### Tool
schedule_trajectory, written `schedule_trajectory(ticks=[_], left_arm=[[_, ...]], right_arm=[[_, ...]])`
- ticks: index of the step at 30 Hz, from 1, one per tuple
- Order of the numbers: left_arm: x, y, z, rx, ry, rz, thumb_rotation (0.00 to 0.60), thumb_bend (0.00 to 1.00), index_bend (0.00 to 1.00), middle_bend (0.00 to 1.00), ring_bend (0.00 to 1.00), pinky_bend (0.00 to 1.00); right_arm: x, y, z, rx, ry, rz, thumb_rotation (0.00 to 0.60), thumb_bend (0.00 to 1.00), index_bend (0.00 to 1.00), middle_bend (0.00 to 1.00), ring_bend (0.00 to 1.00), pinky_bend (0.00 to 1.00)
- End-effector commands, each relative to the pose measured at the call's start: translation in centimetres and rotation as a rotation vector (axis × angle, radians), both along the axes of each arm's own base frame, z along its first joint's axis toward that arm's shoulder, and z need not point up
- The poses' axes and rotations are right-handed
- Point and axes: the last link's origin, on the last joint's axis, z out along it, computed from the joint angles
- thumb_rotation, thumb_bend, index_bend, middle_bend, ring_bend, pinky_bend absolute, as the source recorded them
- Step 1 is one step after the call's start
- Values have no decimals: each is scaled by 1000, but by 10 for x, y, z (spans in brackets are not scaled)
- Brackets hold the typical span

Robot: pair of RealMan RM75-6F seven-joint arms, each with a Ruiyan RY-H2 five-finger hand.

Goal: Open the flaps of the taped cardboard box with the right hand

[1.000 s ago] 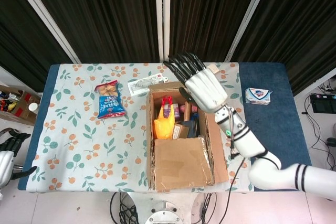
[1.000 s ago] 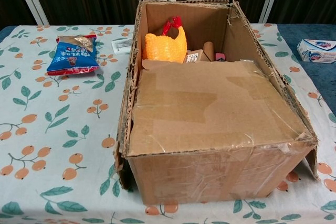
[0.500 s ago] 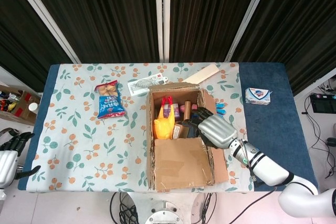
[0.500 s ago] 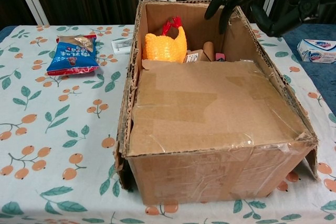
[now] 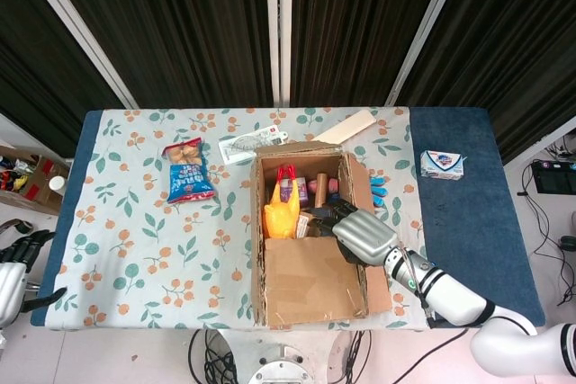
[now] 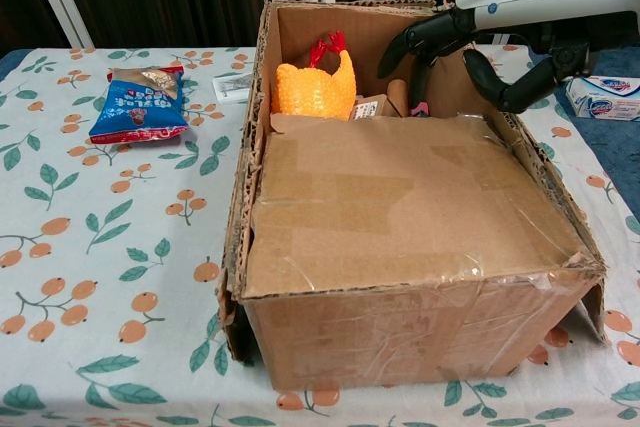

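Note:
The cardboard box (image 5: 310, 287) stands mid-table; its near flap (image 6: 400, 217) lies flat and taped, while the far half is open. My right hand (image 5: 364, 233) hovers over the box's right side at the flap's far edge. In the chest view the right hand (image 6: 455, 32) has its fingers (image 6: 412, 42) curved down inside the opening and its thumb by the right wall, and it holds nothing. Whether it touches the cardboard I cannot tell. My left hand (image 5: 13, 269) hangs off the table's near left corner, fingers apart.
Inside the box are a yellow rubber chicken toy and small items. A blue snack bag (image 5: 187, 171) lies left of the box, a soap box (image 5: 442, 164) on the right. A wooden strip (image 5: 344, 127) and a white packet (image 5: 247, 145) lie behind the box.
My right hand has dropped from high above the box's far edge and drawn back toward me, down to the right side of the opening. The left hand has barely shifted.

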Motion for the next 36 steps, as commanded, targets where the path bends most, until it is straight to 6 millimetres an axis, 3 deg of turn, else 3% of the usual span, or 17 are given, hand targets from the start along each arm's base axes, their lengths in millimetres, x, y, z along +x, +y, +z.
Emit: schedule_trajectory(ticks=[1, 12, 17, 25, 36], left_arm=[[-1, 0, 1, 2, 1, 3, 600, 2, 161, 156, 164, 272], [-4, 0, 0, -3, -2, 13, 600, 2, 161, 155, 164, 272], [-6, 0, -2, -11, -4, 18, 600, 2, 161, 155, 165, 273], [-5, 2, -6, -23, -7, 11, 600, 2, 161, 156, 164, 275], [0, 3, -7, -28, 3, 3, 600, 2, 161, 155, 164, 276]], right_arm=[[2, -1, -5, 5, 19, 0, 600, 919, 128, 246, 0, 0], [5, 0, -18, 34, 54, -11, 600, 920, 122, 243, 0, 0], [8, 5, -15, 50, 23, -22, 600, 929, 125, 290, 0, 0], [10, 10, -2, 55, -51, -46, 600, 936, 89, 373, 0, 0], [15, 28, 31, 54, -170, -33, 600, 940, 81, 400, 0, 0]])
